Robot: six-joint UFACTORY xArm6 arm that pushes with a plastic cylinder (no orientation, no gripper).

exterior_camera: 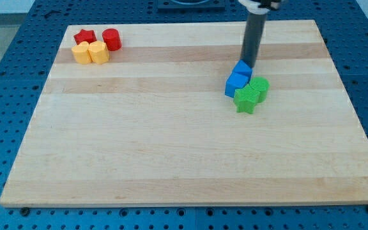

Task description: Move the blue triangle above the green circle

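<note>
A blue triangle (242, 69) sits right of the board's middle, touching a second blue block (236, 84) just below it. A green circle (259, 86) lies to the right of the blue blocks, and a green star (246, 99) lies below it, both touching the cluster. My tip (248, 64) stands at the top right edge of the blue triangle, touching it or nearly so. The dark rod rises from there to the view's top.
At the board's top left is a second cluster: a red star (84, 36), a red circle (111, 39), and two yellow blocks (80, 53) (98, 52). The wooden board (171, 160) lies on a blue perforated table.
</note>
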